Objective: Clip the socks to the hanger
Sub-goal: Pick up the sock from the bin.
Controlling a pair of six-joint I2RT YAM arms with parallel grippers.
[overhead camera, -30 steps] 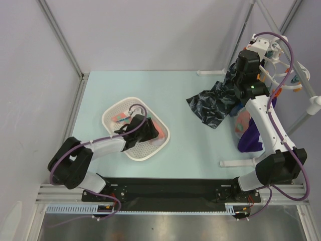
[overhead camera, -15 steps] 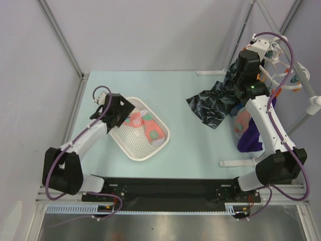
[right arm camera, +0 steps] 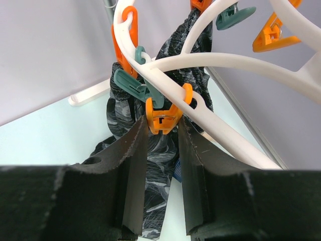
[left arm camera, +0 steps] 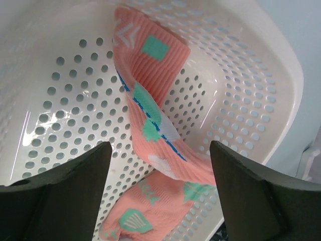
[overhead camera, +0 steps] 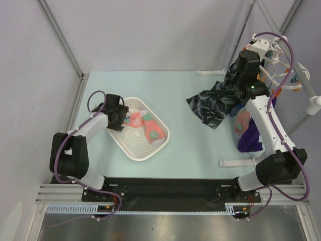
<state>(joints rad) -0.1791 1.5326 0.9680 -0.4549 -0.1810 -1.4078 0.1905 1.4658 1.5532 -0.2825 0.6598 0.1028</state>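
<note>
The left gripper (left arm camera: 158, 168) hangs, jaws wide apart, over the socks (left arm camera: 150, 85) lying in the white basket (left arm camera: 256, 100). Closing too low could snag the perforated floor or lift only one sock (the two touch). The basket wall rises close at 12 and 3 o'clock, with bare floor toward 9. The right gripper (right arm camera: 161, 138) pinches an orange peg (right arm camera: 164, 118) on the hanger (right arm camera: 235, 63); a slip would let it snap shut, and dark cloth (right arm camera: 160, 175) crowds in at 6 o'clock.

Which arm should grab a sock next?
Left. The left tool hangs open right above the socks in the basket. The right tool is far away, pinching an orange peg on the hanger.
</note>
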